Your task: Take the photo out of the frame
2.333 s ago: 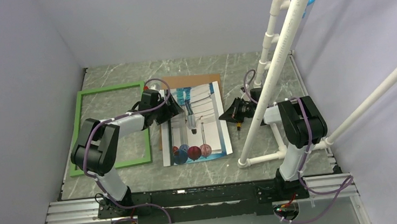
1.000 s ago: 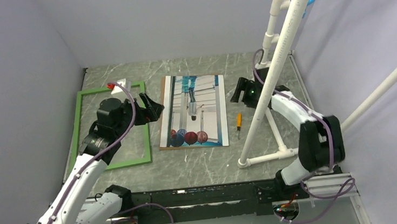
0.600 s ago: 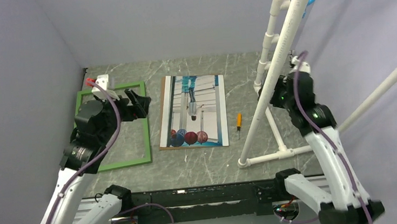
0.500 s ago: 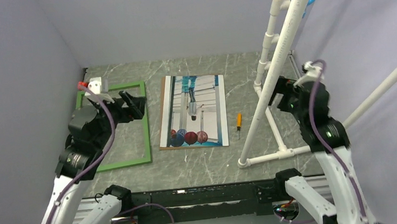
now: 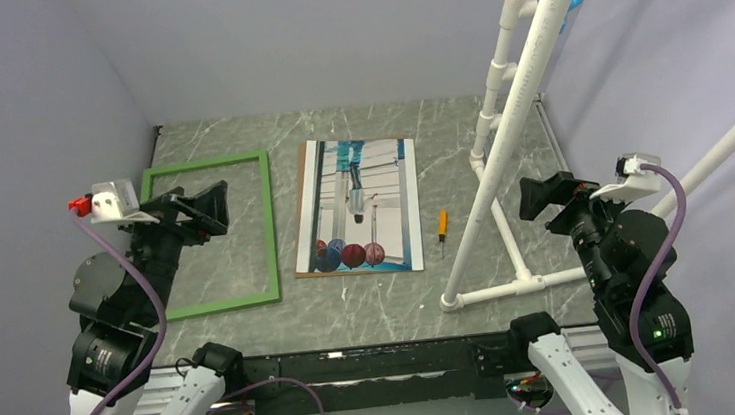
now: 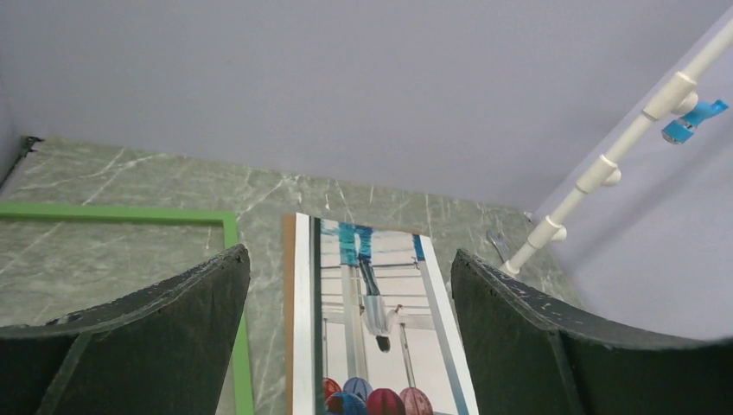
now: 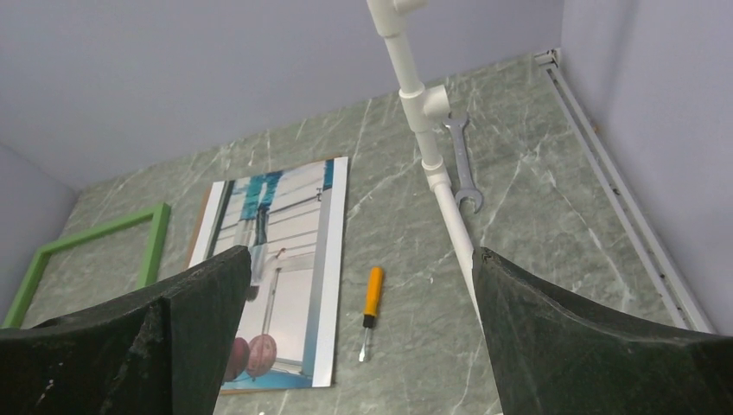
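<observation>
The photo lies flat in the middle of the table on a brown backing board, which shows as a thin strip along its left edge. The green frame lies to its left with only table inside it, and a gap separates it from the photo. My left gripper hangs open high over the frame with nothing in it. My right gripper hangs open high at the right of the slanted pipe, also with nothing in it. The left wrist view shows the photo and frame far below the open left gripper. The right wrist view shows the photo below the open right gripper.
An orange-handled screwdriver lies just right of the photo. A white PVC pipe rig stands on the right half of the table, and a grey wrench lies beside its upright. Grey walls close in the table on three sides.
Both arms have drawn back from the photo and risen high toward the near edge. The photo, askew before, now lies straight on the board. The right gripper has opened wider.
</observation>
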Robot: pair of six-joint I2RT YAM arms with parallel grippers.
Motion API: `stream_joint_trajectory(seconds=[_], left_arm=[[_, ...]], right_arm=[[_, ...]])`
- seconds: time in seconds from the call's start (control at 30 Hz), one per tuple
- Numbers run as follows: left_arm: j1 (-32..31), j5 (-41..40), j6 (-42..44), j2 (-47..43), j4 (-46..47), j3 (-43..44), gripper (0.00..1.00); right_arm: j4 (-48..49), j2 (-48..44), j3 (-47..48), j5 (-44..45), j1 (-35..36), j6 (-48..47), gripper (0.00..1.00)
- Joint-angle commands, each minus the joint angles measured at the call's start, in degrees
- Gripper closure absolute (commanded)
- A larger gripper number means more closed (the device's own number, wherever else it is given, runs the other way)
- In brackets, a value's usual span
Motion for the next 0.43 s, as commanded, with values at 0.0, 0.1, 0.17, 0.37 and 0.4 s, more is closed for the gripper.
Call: stream_joint_trajectory(seconds=[0.0, 0.1, 0.17, 0.37, 0.4], left_arm=[[0.1, -3.1, 2.3, -1.7, 0.1, 2.4, 0.11], [0.1, -3.8, 2.6, -2.1, -0.1, 2.3, 0.11], [0.1, -3.8, 2.4, -2.0, 0.0, 2.0, 0.11], [0.1, -2.7, 1.5, -1.2, 0.5, 1.1, 0.11], [0.1, -2.6, 1.5, -1.1, 0.7, 1.1, 0.11]], right_arm=[[-0.1, -1.4, 2.9, 1.3, 0.2, -1.1, 0.0], [1.0, -2.5, 2.5, 0.3, 0.2, -1.0, 0.0], [1.7, -3.2, 2.4, -0.1, 0.2, -0.7, 0.0], [3.5, -5.4, -0.7, 2.1, 0.2, -0.3, 0.0], [2.2, -4.4, 0.4, 1.7, 0.2, -0.8, 0.0]])
